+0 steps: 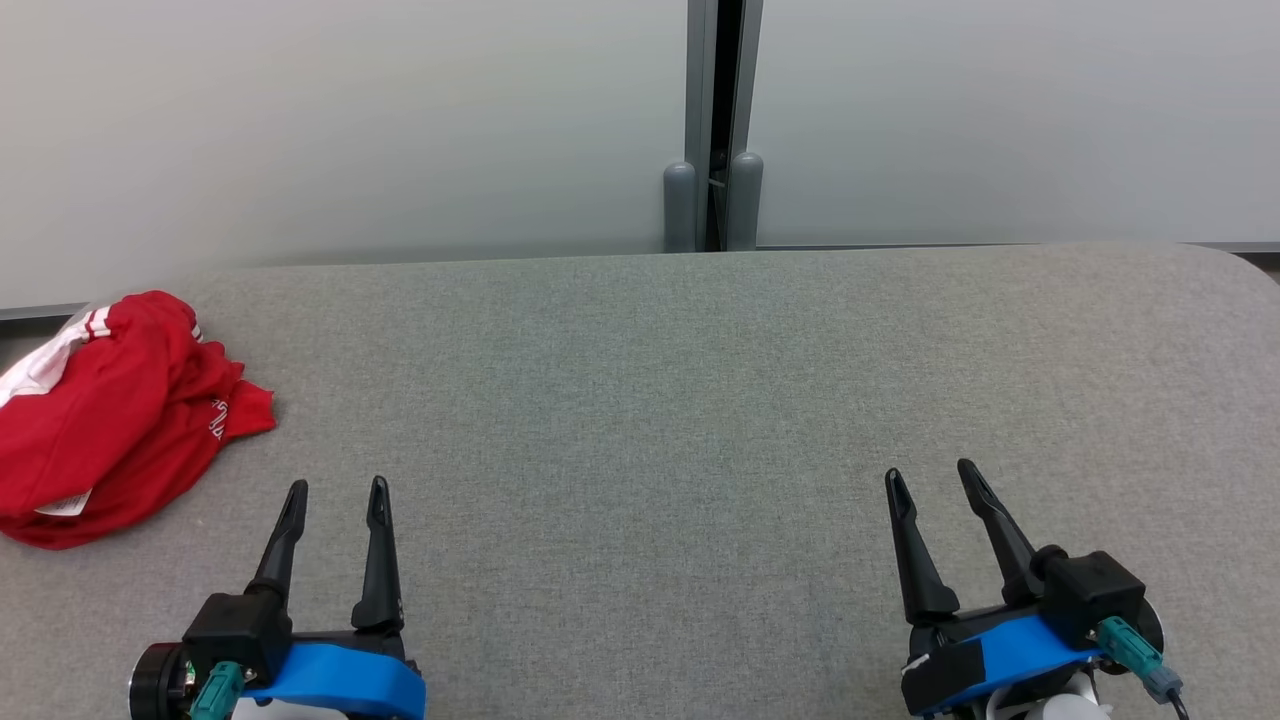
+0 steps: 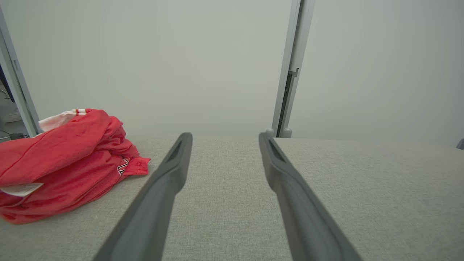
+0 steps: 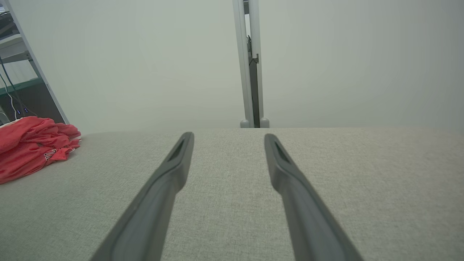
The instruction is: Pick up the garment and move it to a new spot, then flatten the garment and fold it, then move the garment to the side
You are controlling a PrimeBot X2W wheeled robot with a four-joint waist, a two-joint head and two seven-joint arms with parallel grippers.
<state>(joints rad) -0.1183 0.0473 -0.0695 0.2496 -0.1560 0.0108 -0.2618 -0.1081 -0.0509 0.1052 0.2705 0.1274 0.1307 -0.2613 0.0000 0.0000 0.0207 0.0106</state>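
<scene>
**Item under inspection:** the red garment (image 1: 110, 420) lies in a crumpled heap on the grey fabric-covered table (image 1: 640, 400), at the left edge of the head view, a little below mid-height. It is neither spread nor folded, and the cloth is bunched in thick rolls. White cloth (image 1: 40, 368) with a striped band beside it shows at the heap's upper left. A white label (image 1: 65, 503) sticks out low on the heap. White lettering (image 1: 217, 418) marks the flap on its right side and is too small to read. The heap's left side runs past the frame's edge.

**Left gripper** (image 1: 337, 487): at the lower left of the head view, below and to the right of the garment, near it but not touching. Its fingers stand apart over bare table cloth. In the left wrist view the garment (image 2: 61, 163) sits at middle left, clear of the fingers.

**Right gripper** (image 1: 930, 471): at the lower right of the head view, well apart from the garment. Its fingers are likewise spread over bare cloth. In the right wrist view the garment (image 3: 29, 152) lies at the far left.

**Surroundings:** pale wall panels stand behind the table, joined at a grey post (image 1: 712, 150) at top centre.
</scene>
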